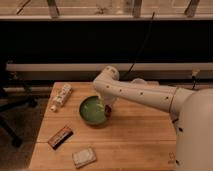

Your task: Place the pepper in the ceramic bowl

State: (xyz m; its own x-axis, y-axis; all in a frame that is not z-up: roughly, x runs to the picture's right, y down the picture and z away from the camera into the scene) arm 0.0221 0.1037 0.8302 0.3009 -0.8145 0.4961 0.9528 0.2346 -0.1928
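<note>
White robot arm reaches over a wooden bench (135,140); its closed gripper (103,108) hovers over the green bowl's right rim, possibly holding the pepper.

The pincer (106,111), over the right rim of the ceramic bowl (91,111), looks dark against its white arm (145,94), which carries small dark dots. The bowl is glossy green with a darker rim. Left of the pincer lies a pale tube (61,96) with red markings; below-left, a brown bar (60,137) and a greyish-white packet (84,156). The surface (135,142) is warm light wood.
</note>
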